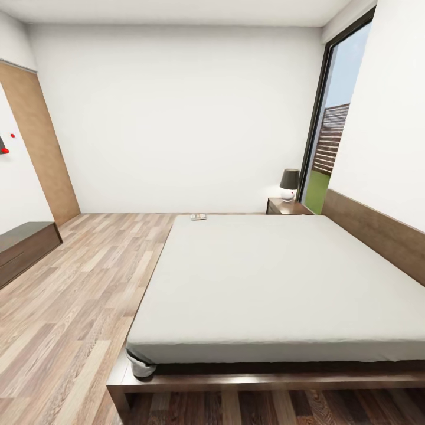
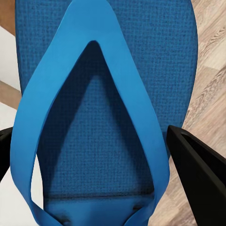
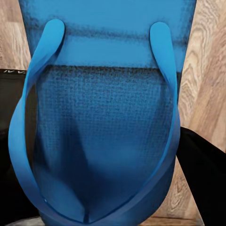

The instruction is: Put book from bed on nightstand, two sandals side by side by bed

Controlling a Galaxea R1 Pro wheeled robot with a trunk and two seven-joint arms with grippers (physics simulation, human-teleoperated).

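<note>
Each arm carries one flat bright blue sandal (image 2: pixel 108 117) (image 3: pixel 101 127), black fingers (image 2: pixel 195 165) clamped either side; sole's long axis runs along the fingers; grey-mattress bed (image 1: pixel 277 283) ahead.

The head camera looks down across the large grey-mattressed bed (image 1: pixel 277 283). Each wrist camera sits very near a bright blue sandal (image 2: pixel 106 113) (image 3: pixel 106 127) between its jaws, over wood plank floor (image 1: pixel 65 295).

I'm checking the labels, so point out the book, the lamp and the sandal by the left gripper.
book (image 1: pixel 198 216): head view, its cover, at the bed's far corner.
lamp (image 1: pixel 289 179): head view, its dark shade.
sandal (image 2: pixel 108 141): left wrist view, its sole between the straps.
</note>
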